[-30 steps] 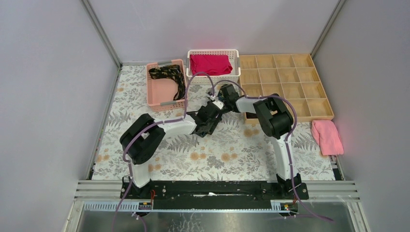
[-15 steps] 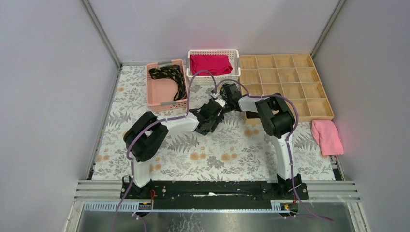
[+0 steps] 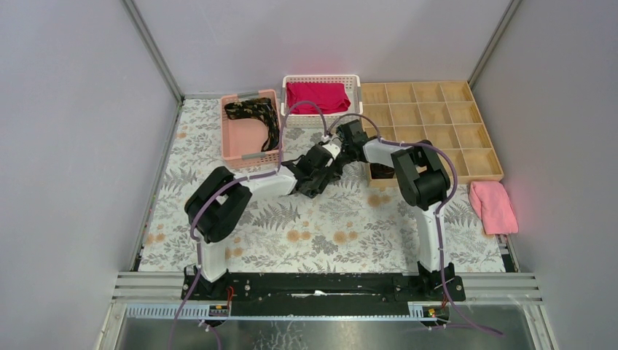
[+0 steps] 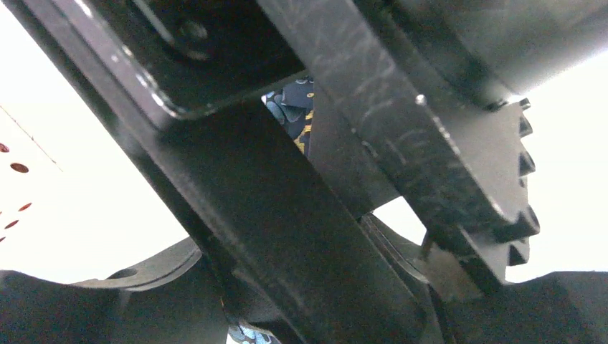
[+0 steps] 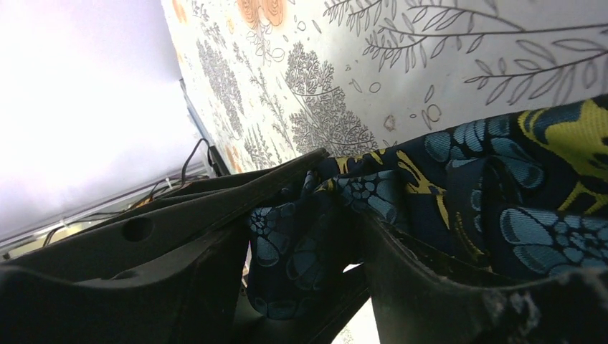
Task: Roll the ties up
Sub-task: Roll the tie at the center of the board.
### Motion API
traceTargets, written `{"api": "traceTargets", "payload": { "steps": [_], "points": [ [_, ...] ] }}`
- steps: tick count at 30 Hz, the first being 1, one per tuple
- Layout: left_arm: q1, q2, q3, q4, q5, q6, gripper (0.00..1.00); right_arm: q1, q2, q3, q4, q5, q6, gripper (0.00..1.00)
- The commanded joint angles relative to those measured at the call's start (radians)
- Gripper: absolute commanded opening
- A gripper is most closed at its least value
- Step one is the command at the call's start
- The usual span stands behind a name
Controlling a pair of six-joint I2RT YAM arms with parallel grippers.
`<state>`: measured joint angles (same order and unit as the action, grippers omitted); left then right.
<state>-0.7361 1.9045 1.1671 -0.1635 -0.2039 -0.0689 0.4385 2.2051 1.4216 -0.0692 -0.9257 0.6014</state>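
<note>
The left pincer [image 3: 321,166] and right pincer [image 3: 337,148], grip unclear, should roll the tie [image 5: 502,179] tight toward twelve o'clock.

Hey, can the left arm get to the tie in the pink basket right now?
Probably yes. The pink basket is open-topped, nothing covers the tie, and it sits on that arm's side. But the left pincer is busy at the blue-patterned tie mid-table, so it would likely have to leave that first.
</note>
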Motion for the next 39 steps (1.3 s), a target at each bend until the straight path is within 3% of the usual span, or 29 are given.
{"api": "traceTargets", "payload": {
  "steps": [1, 12, 22, 26, 31, 36, 39],
  "points": [
    [0.023, 0.090, -0.056, -0.116, 0.058, -0.074, 0.58, -0.037, -0.128, 0.131, -0.034, -0.029, 0.000, 0.74],
    [0.030, 0.117, -0.033, -0.115, 0.105, -0.070, 0.57, -0.044, -0.243, 0.191, -0.283, 0.360, -0.181, 0.81],
    [0.029, 0.142, 0.006, -0.184, 0.126, -0.062, 0.56, -0.063, -0.354, 0.141, -0.278, 0.633, -0.214, 0.82],
    [0.029, 0.148, 0.023, -0.219, 0.089, -0.062, 0.64, -0.062, -0.471, 0.050, -0.206, 0.683, -0.207, 0.82],
    [0.029, 0.167, 0.041, -0.257, 0.043, -0.060, 0.84, -0.060, -0.651, -0.102, -0.167, 0.773, -0.227, 0.83],
    [0.031, 0.198, 0.060, -0.276, 0.027, -0.070, 0.85, -0.034, -0.806, -0.226, -0.184, 0.826, -0.266, 0.83],
    [0.032, 0.207, 0.059, -0.266, 0.023, -0.068, 0.85, 0.044, -0.895, -0.286, -0.190, 0.912, -0.308, 0.83]
  ]
}}
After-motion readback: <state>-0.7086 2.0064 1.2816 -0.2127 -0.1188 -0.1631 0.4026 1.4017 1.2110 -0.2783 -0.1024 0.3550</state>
